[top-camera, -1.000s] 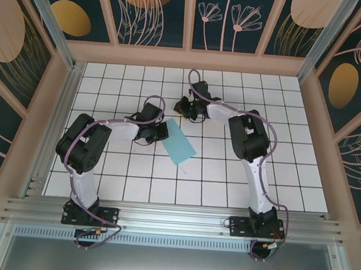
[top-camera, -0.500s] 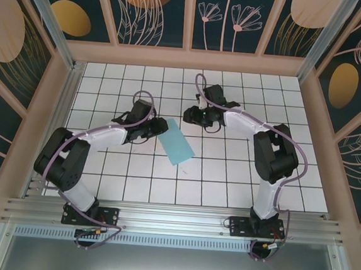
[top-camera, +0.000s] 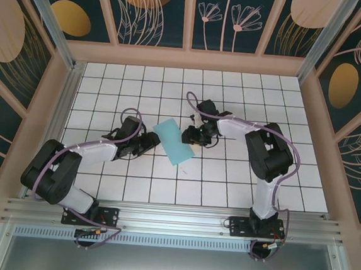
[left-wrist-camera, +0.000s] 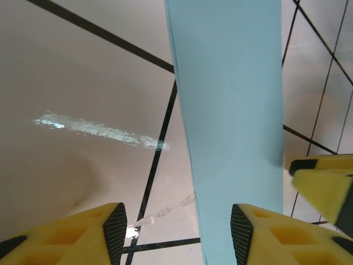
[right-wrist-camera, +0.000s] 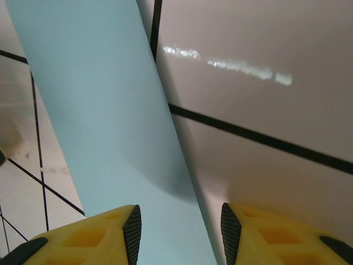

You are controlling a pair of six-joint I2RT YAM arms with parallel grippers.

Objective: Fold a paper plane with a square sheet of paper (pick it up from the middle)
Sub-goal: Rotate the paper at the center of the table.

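**Both grippers flank the blue strip, jaws apart**

Top external view: the sheet of paper [top-camera: 174,141] lies flat on the white tiled table [top-camera: 227,177] as a slanted oblong strip, near the middle and between the two arms. It lies in much the same spot as a second ago. The left gripper [top-camera: 153,139] sits at the strip's left long edge. A second ago it was a little farther up that edge, and its arm now stretches lower and flatter across the tiles. The right gripper [top-camera: 188,136] has come down from the tiles beyond the paper's far end to the strip's right long edge.

Left wrist view: the left gripper [left-wrist-camera: 179,232] has its jaws released and holds nothing. The two yellow fingers [left-wrist-camera: 113,229] stand well apart. The paper [left-wrist-camera: 231,110] runs away from the camera, its left edge passing between the fingers and its near end under the right-hand one. It lies flat on the table [left-wrist-camera: 83,110].

Right wrist view: the right gripper [right-wrist-camera: 179,232] is likewise unclenched, with nothing pinched between the fingers [right-wrist-camera: 129,234]. The paper [right-wrist-camera: 105,110] lies flat, and its right edge runs into the gap between them.
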